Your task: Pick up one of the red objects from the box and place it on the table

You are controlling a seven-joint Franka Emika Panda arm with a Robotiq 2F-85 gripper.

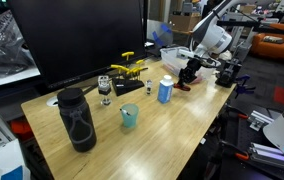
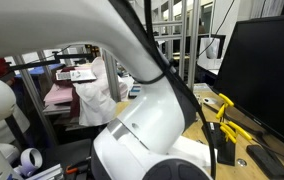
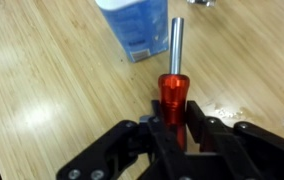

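In the wrist view my gripper (image 3: 172,128) is shut on a red object (image 3: 170,98), a small red cylinder with a silver rod pointing at the blue-and-white can (image 3: 132,28). It is low over the light wood table (image 3: 52,80); I cannot tell whether it touches. In an exterior view the gripper (image 1: 187,73) is near the table's far right end (image 1: 172,130), the red object (image 1: 183,86) under it, just right of the can (image 1: 165,91). The clear box is behind the gripper. The arm blocks most of an exterior view (image 2: 142,120).
A black bottle (image 1: 77,120) stands at the near left, a teal cup (image 1: 129,116) mid-table and a glass (image 1: 105,88) behind it. Yellow pieces (image 1: 130,68) (image 2: 222,115) lie in front of a big black monitor (image 1: 72,40). A scrap of clear wrap (image 3: 222,112) lies beside the gripper.
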